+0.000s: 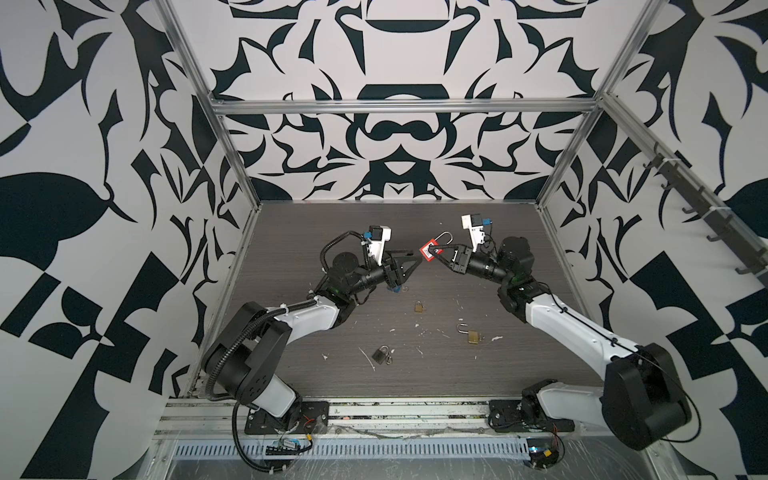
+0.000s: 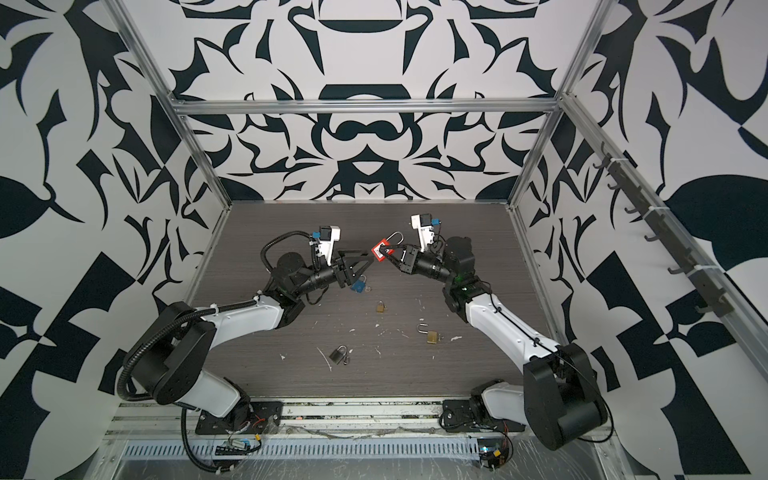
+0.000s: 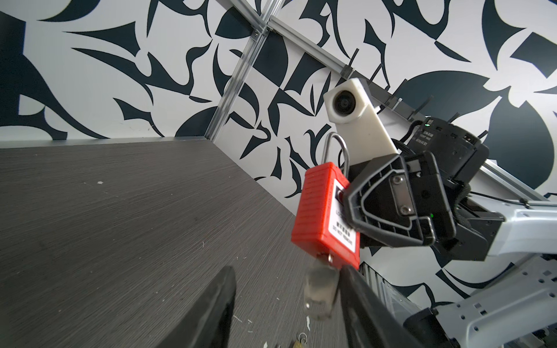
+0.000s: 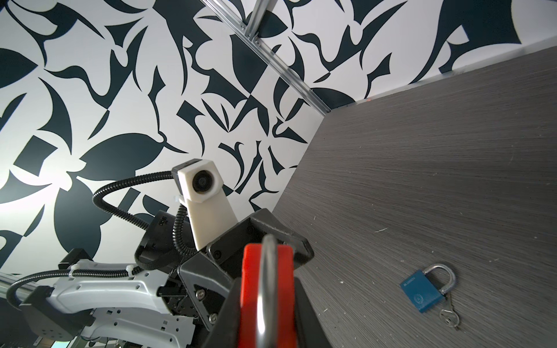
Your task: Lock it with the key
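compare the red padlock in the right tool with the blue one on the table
The red plastic padlock is held in the air by the right tool; the small blue padlock lies flat on the grey table. The red one carries a white label, the blue one only faint print. Both have a silver shackle and a key.

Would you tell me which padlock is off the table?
The red padlock, held in the right gripper; the blue, grey and brass ones lie on the table.
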Available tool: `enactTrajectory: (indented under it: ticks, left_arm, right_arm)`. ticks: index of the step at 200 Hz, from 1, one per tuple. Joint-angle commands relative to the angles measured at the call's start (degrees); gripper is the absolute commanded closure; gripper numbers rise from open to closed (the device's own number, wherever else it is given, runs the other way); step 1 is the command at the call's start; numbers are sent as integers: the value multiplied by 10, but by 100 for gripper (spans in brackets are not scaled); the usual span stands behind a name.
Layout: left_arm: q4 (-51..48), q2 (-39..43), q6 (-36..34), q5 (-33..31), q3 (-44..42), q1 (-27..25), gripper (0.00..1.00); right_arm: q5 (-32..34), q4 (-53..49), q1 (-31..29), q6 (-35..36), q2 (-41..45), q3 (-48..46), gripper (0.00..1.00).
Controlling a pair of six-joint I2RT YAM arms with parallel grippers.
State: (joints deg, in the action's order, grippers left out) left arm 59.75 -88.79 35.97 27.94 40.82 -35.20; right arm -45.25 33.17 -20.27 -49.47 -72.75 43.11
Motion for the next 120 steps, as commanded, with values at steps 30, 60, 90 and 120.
enactTrajectory:
  ticks: [30,60,90,120]
  left_arm:
    - [15,-22,16,13,16,1,44]
    - [21,-26,22,16,18,1,52]
    - [21,-23,25,18,20,1,58]
    - [23,-20,28,18,19,1,61]
  right_arm:
    - [-10,64,-1,-7,8,4,100]
    - [-10,64,-1,-7,8,2,100]
    - [-9,64,0,-7,8,0,100]
    - [-9,64,0,-6,7,-1,100]
